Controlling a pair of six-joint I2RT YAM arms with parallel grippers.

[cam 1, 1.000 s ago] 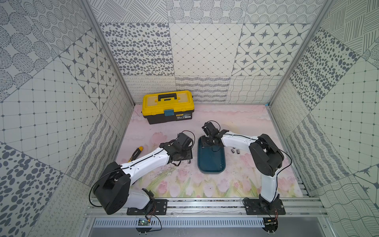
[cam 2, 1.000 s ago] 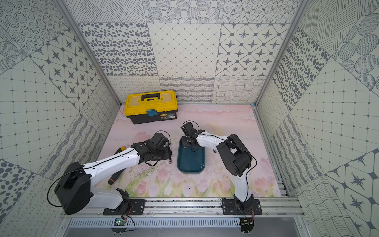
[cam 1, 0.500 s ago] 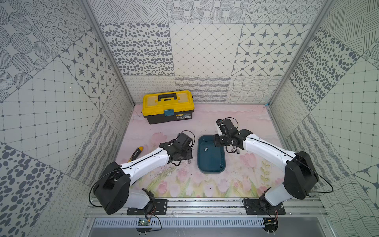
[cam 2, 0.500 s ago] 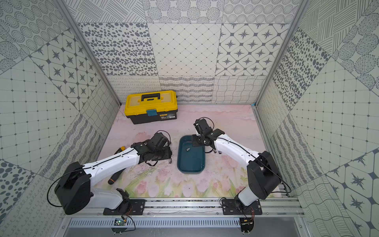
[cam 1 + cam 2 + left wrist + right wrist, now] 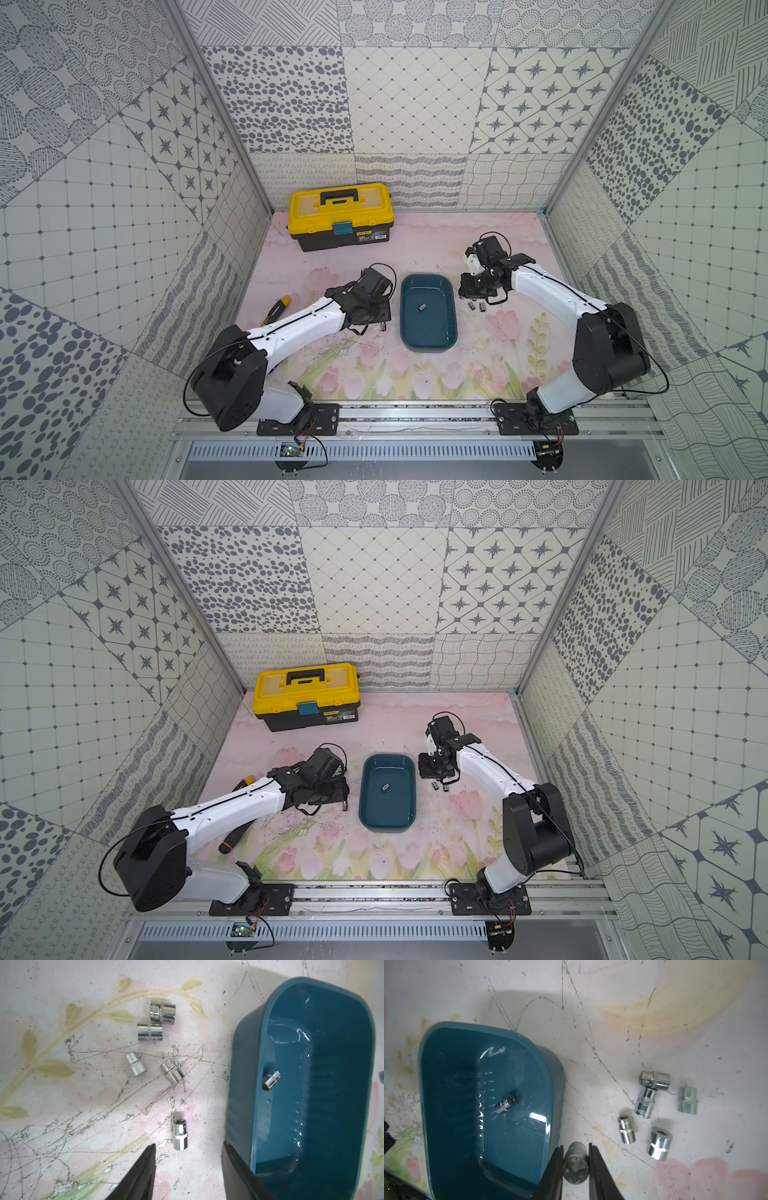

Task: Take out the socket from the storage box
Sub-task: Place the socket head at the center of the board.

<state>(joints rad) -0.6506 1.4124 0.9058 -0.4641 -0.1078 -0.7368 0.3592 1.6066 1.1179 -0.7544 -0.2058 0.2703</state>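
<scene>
A socket (image 5: pixel 576 1167) is pinched by the right gripper (image 5: pixel 575 1146) beside the storage box (image 5: pixel 553 1084). The left gripper (image 5: pixel 189 1150) is seen spread. A second socket (image 5: pixel 506 1104) is contained in the box.

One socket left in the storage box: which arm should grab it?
Left, probably. The left tool is open and empty beside the storage box holding the last socket; the right tool is shut on a second socket outside it.

Chrome socket (image 5: pixel 422 307) in teal storage box (image 5: pixel 433 332)

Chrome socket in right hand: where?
Right wrist view: chrome steel socket clamped in the right hand, just outside the dark teal plastic storage box, on its right side.
</scene>
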